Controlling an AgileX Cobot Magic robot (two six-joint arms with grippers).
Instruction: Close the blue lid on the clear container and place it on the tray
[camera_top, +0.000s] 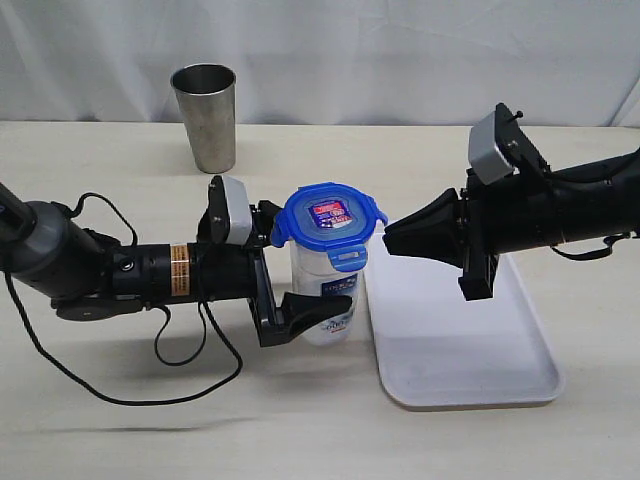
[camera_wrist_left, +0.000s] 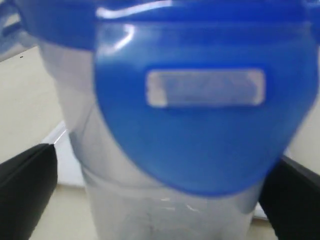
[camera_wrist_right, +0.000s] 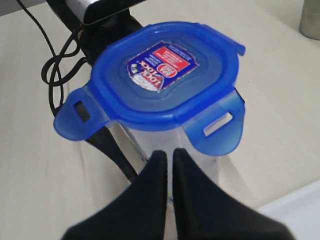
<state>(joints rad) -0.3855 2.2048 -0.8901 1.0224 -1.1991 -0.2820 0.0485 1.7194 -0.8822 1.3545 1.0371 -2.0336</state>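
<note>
**A:** Status on the canister job?

**B:** Partway. The blue lid (camera_top: 330, 215) is sitting square on top of the container (camera_top: 312, 272). I'm reading it as seated, not locked: the near flap (camera_wrist_right: 217, 125) is hanging out at an angle and the side flap (camera_wrist_right: 80, 112) is sticking out flat.

**A:** Where's the container sitting?

**B:** It's standing upright on the table (camera_top: 120, 420), just beside the tray (camera_top: 450, 350), not on it.

**A:** Grippers?

**B:** The left gripper (camera_wrist_left: 160, 200) is straddling the container body below the lid. Its jaws are wide open on the sides, so I'd say it's not gripping it. The right gripper (camera_wrist_right: 167, 155) is hovering close by the near flap, above the tray's edge. Its jaws are pressing together and carrying nothing.

**A:** So what's remaining?

**B:** I'm judging two steps are waiting. First, pushing the flaps down all round until they're latching. Then lifting the container across and setting it on the tray. The back of the lid isn't showing clearly, so I'm not calling that side.
</note>
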